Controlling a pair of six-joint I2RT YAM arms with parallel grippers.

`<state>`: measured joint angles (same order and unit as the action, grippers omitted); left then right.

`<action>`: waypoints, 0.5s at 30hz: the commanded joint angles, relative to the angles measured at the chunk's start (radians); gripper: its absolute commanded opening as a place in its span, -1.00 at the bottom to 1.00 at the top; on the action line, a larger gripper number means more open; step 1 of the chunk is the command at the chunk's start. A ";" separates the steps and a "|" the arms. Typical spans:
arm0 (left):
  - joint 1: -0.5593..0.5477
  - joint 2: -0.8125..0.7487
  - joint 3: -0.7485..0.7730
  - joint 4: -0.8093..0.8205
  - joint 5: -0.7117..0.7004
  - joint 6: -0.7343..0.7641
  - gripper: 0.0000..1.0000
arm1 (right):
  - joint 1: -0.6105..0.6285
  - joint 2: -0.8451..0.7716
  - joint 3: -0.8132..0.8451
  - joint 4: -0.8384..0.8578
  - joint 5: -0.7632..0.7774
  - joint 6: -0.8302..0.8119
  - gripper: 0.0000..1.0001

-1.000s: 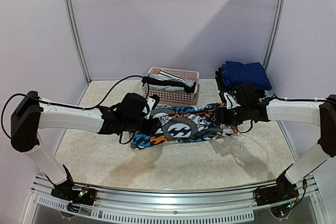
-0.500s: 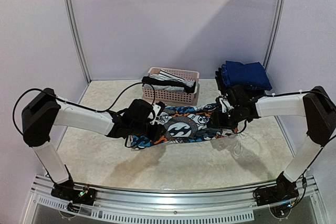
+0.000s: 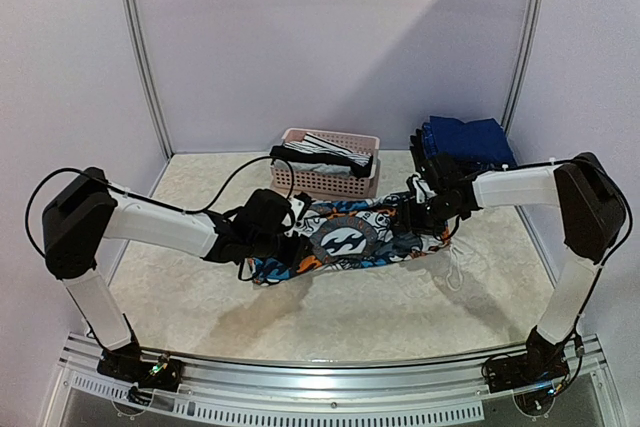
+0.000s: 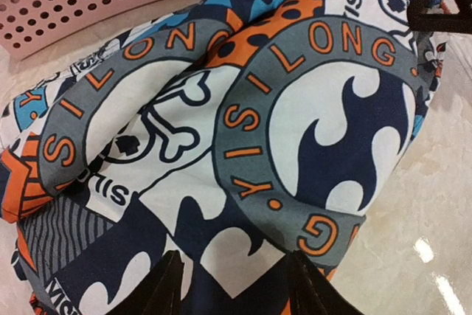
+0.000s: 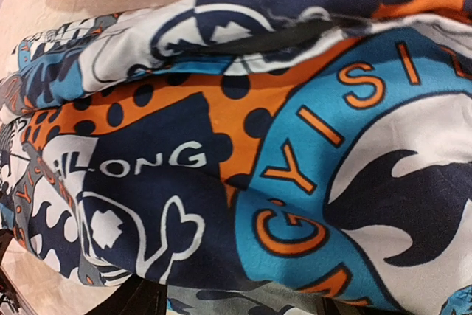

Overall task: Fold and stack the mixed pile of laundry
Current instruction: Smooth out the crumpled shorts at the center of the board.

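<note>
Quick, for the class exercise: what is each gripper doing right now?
Left gripper: closing on the patterned garment.
Right gripper: part open at the same garment's other end.

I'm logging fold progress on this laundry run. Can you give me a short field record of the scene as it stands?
patterned garment: bunched on the table between both arms
left gripper: closing on the garment's left end
right gripper: at its right end, grip unclear
pink basket: behind the garment, striped piece on top
blue stack: folded, far right corner
</note>
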<state>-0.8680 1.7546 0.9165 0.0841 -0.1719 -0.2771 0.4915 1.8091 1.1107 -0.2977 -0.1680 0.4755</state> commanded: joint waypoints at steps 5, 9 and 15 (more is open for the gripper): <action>0.035 0.028 -0.025 0.003 -0.022 -0.012 -0.03 | -0.033 0.083 0.074 -0.044 0.016 0.015 0.39; 0.041 0.044 -0.025 0.003 -0.021 -0.013 -0.04 | -0.039 0.119 0.080 -0.066 0.028 0.016 0.39; 0.041 0.047 -0.045 0.000 -0.019 -0.016 -0.06 | -0.039 0.116 0.032 -0.095 0.022 0.021 0.39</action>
<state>-0.8368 1.7885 0.8967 0.0845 -0.1879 -0.2840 0.4576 1.9156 1.1748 -0.3401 -0.1650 0.4885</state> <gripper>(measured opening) 0.474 0.695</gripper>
